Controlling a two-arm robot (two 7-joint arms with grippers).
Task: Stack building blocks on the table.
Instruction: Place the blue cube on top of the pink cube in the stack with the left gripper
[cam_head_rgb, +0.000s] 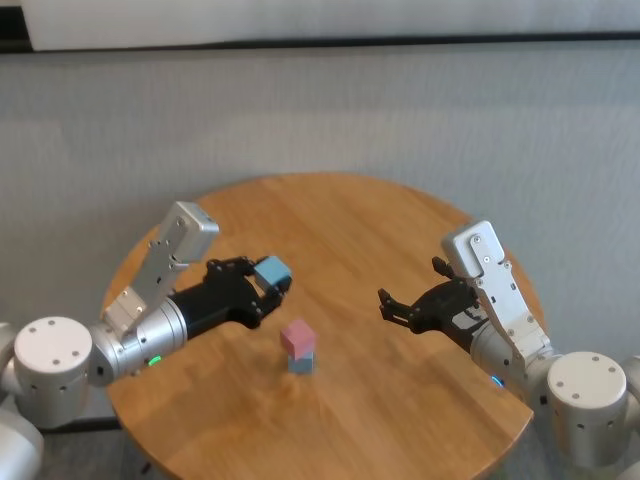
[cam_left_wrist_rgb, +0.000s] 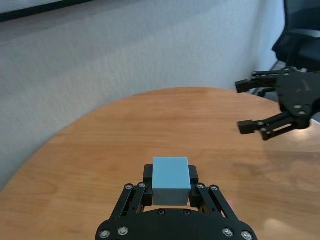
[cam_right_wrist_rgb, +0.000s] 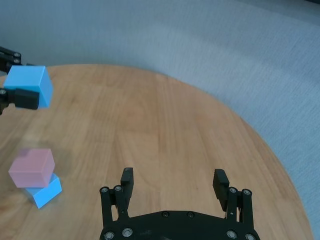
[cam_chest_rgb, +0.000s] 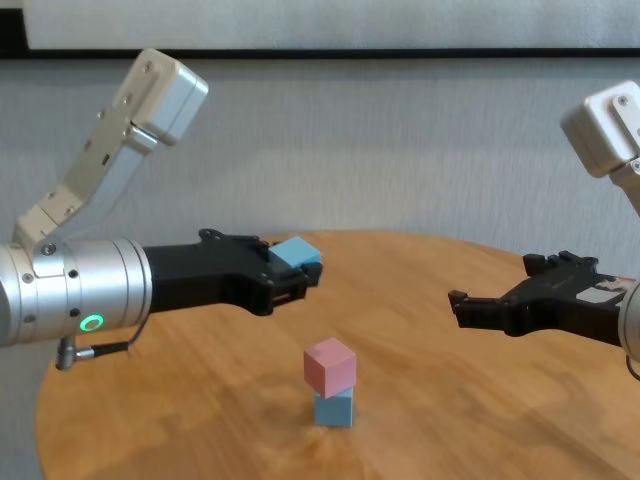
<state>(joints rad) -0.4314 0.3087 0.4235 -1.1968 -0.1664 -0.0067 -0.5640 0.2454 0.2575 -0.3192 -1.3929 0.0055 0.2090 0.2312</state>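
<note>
A pink building block (cam_head_rgb: 298, 337) (cam_chest_rgb: 330, 364) (cam_right_wrist_rgb: 31, 168) rests on a light blue building block (cam_head_rgb: 301, 362) (cam_chest_rgb: 334, 408) (cam_right_wrist_rgb: 44, 190), a two-high stack near the middle of the round wooden table (cam_head_rgb: 380, 240). My left gripper (cam_head_rgb: 272, 276) (cam_left_wrist_rgb: 171, 186) (cam_chest_rgb: 298, 268) hovers above the table, up and to the left of the stack, shut on a second light blue block (cam_head_rgb: 271, 270) (cam_left_wrist_rgb: 171, 180) (cam_chest_rgb: 297, 251) (cam_right_wrist_rgb: 29, 85). My right gripper (cam_head_rgb: 388, 305) (cam_right_wrist_rgb: 173, 181) (cam_chest_rgb: 458, 303) hangs open and empty to the right of the stack.
A grey wall stands behind the table. A dark office chair (cam_left_wrist_rgb: 300, 35) shows at the far edge in the left wrist view. Bare tabletop lies between the stack and the right gripper.
</note>
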